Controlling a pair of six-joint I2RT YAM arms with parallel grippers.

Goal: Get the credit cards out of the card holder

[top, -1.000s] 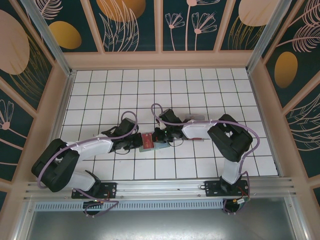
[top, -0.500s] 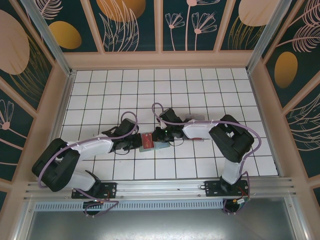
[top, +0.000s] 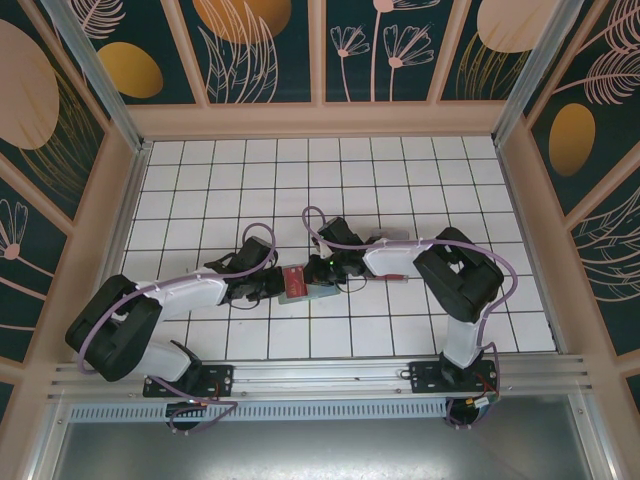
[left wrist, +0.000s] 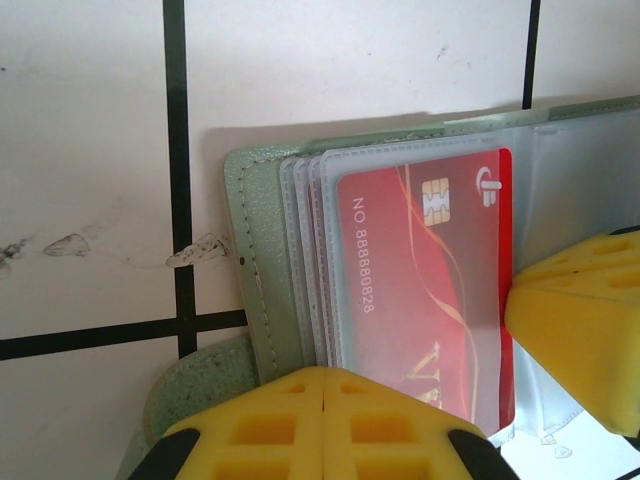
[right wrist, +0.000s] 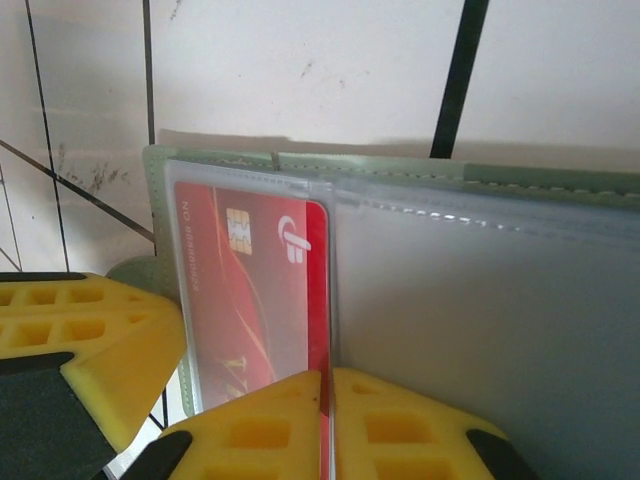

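Both arms meet at the card holder (top: 320, 291). It lies open on the white tiled table (top: 400, 180), a bit near and left of centre.

On the left gripper (left wrist: 325, 388) the yellow pads are pressed flat together, so the jaws are closed. Its tips sit over the holder's edge beside the sleeves. Can't tell if they pinch anything or just rest there.

The right gripper (right wrist: 326, 390) has its jaws closed too, with the seam lined up with the edge of the red credit card (left wrist: 430, 280). Can't tell whether a thin sleeve is caught between the pads.

The red card sits inside a clear plastic sleeve (left wrist: 325, 250) on top of the sleeve stack, with its chip at the end away from both sets of fingers. The sage green cover shows round the sleeves' outer edges. The holder's other half is plain bluish-grey.
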